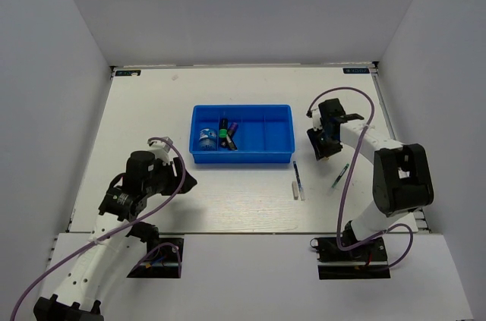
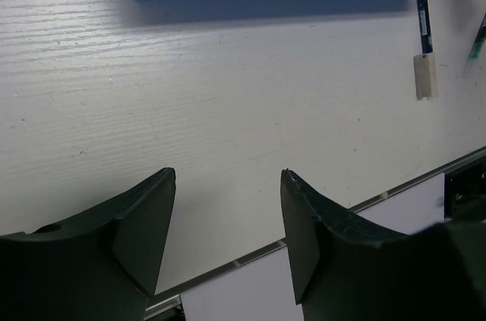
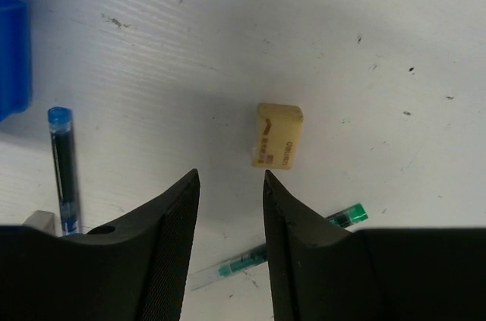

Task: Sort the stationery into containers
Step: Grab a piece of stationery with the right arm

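White tabletop [image 1: 228,207] is giving both arms open room around the blue tray [image 1: 275,133], which is holding a bottle [image 1: 206,138] and highlighters [image 1: 226,135]. Left gripper [image 2: 228,177] is hovering empty, jaws wide apart, near the table's front edge. Right gripper [image 3: 230,177] is hanging part-open, gripping nothing, with the beige eraser [image 3: 278,136] just ahead, probably lining up a pick. A green pen [image 3: 304,241] is lying close by.

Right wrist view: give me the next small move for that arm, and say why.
Probably ease the right gripper forward and slightly rightward in this view, so that its open jaws straddle the beige eraser. The eraser lies loose on the table just beyond the jaws, a little right of their gap.
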`<state>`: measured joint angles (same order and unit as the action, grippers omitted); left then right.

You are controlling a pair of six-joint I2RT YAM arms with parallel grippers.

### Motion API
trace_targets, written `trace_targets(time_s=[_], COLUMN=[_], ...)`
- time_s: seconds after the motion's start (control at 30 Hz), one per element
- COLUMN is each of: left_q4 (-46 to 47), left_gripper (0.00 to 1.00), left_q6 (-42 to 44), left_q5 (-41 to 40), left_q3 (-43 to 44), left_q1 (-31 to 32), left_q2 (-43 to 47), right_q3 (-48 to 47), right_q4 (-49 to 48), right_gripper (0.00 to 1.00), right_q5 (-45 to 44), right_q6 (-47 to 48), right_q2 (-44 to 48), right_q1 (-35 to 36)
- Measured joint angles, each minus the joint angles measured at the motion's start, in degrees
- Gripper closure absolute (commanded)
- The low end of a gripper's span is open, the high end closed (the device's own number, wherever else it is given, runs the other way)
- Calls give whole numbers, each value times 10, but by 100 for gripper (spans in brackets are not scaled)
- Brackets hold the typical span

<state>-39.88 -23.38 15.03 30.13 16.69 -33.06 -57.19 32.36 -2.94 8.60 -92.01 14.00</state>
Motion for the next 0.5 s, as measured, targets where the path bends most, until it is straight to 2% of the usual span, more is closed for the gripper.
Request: trace_targets(time_s=[0.5], left_q4=[0], left_gripper=[32], left_q6=[0], left_q5=[0], left_q3=[0], left_q1=[0], left_q2=[0], right_q3=[0], right_q4=[-26], right_gripper=[56], right_q5=[-23], right_q6=[19], right_q2=[-41], right_q1=[-24])
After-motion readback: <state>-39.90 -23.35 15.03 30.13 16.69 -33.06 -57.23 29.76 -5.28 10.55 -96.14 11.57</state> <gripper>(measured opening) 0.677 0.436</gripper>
